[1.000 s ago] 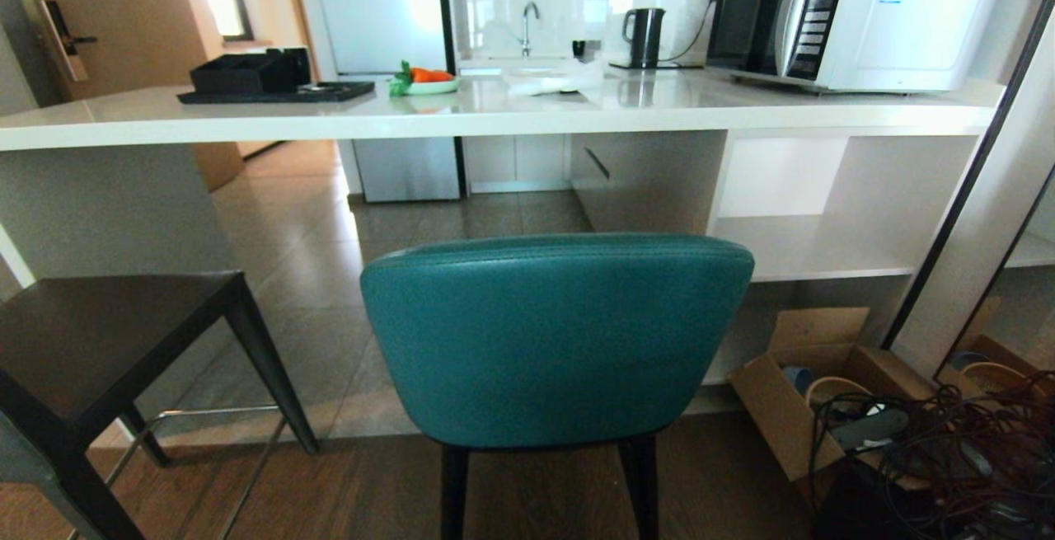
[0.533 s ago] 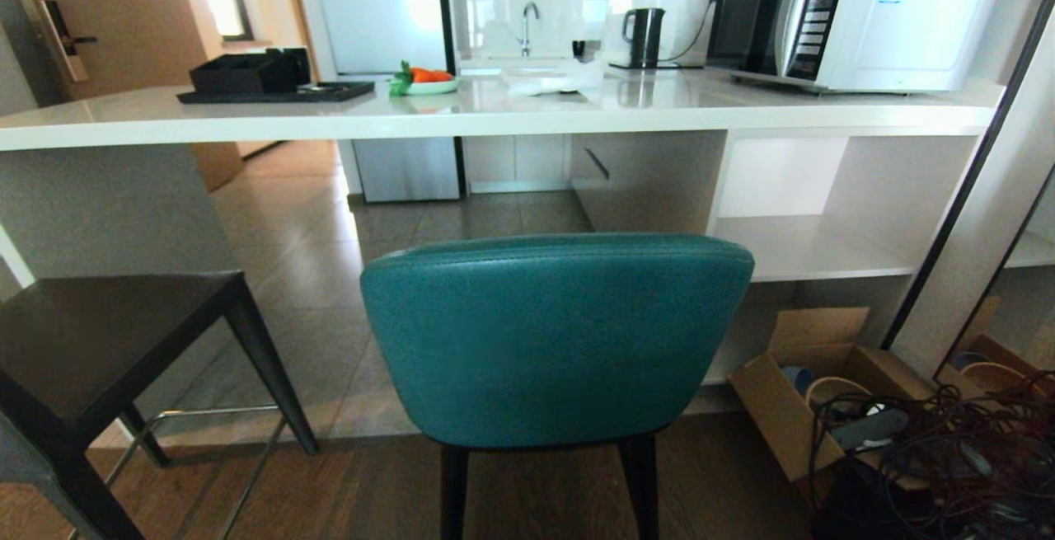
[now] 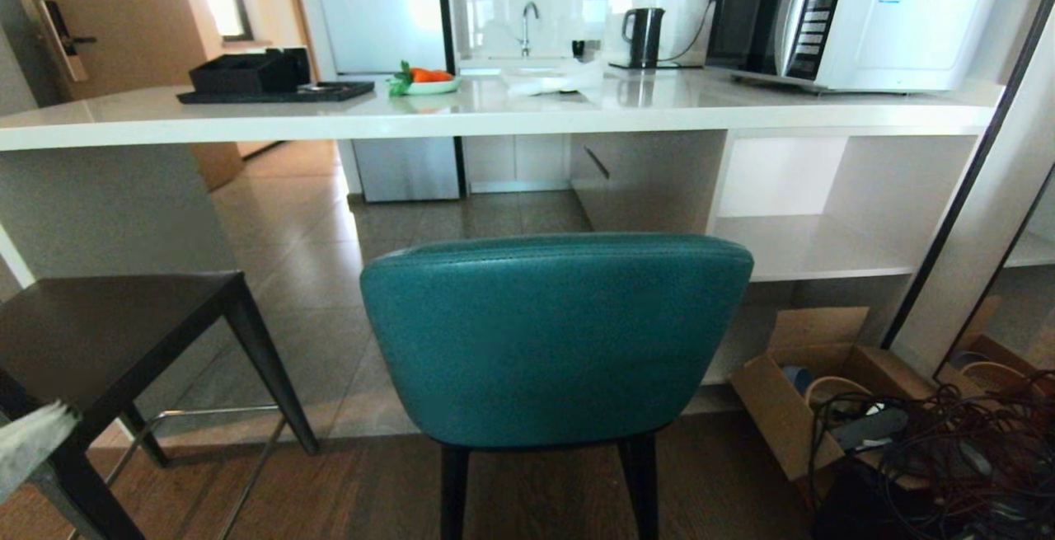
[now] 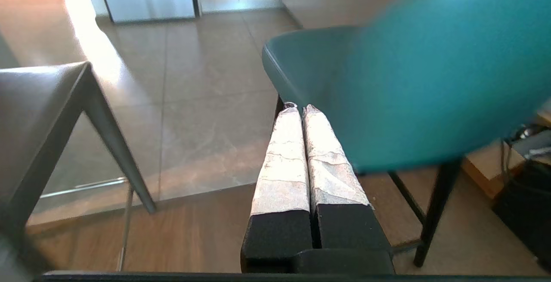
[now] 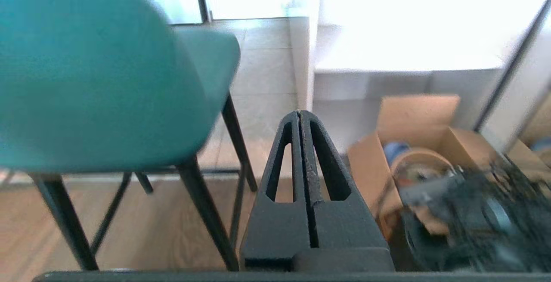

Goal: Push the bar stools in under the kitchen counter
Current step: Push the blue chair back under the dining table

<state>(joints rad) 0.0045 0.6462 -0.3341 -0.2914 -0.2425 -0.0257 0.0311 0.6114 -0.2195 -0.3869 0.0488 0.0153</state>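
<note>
The teal bar stool (image 3: 554,334) stands in front of me with its curved back toward me, short of the white kitchen counter (image 3: 494,115). The dark grey stool (image 3: 107,342) stands to its left, also out from the counter. My left gripper (image 4: 300,109), with white-wrapped fingers, is shut and empty, low beside the teal stool's left side; its tip shows at the head view's lower left (image 3: 33,445). My right gripper (image 5: 300,113) is shut and empty, low to the right of the teal stool (image 5: 99,79) and outside the head view.
An open cardboard box (image 3: 812,392) and a tangle of cables (image 3: 948,457) lie on the floor at the right, below the open shelf unit (image 3: 812,251). A microwave (image 3: 849,16), kettle (image 3: 644,35), plate of vegetables (image 3: 424,81) and black tray (image 3: 272,82) sit on the counter.
The white tip of my left gripper has come up into the lower left corner of the head view. The stools and the rest of the scene have not moved.
</note>
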